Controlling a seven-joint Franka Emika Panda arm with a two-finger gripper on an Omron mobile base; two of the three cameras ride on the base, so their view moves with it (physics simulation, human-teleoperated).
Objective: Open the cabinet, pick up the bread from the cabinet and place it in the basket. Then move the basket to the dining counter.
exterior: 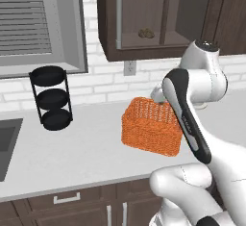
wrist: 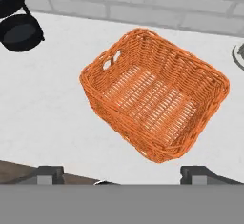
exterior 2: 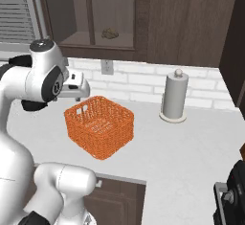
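We hover gripper (wrist: pixel 121 174) above empty basket (wrist: pixel 153 93), fingers spread, nothing held; bread (exterior: pixel 146 33) sits behind cabinet (exterior: pixel 144 16) glass; lowering to basket rim comes next.

Basket (wrist: pixel 152 94): orange, woven wicker pattern. Bread (exterior: pixel 146 33): golden-brown. Cabinet (exterior: pixel 187 8): dark brown wood, silver handle (exterior: pixel 118 23). Bench (exterior: pixel 72 148): white. Rack (exterior: pixel 51 97): black. Wall (exterior 2: pixel 139 83): white brick.
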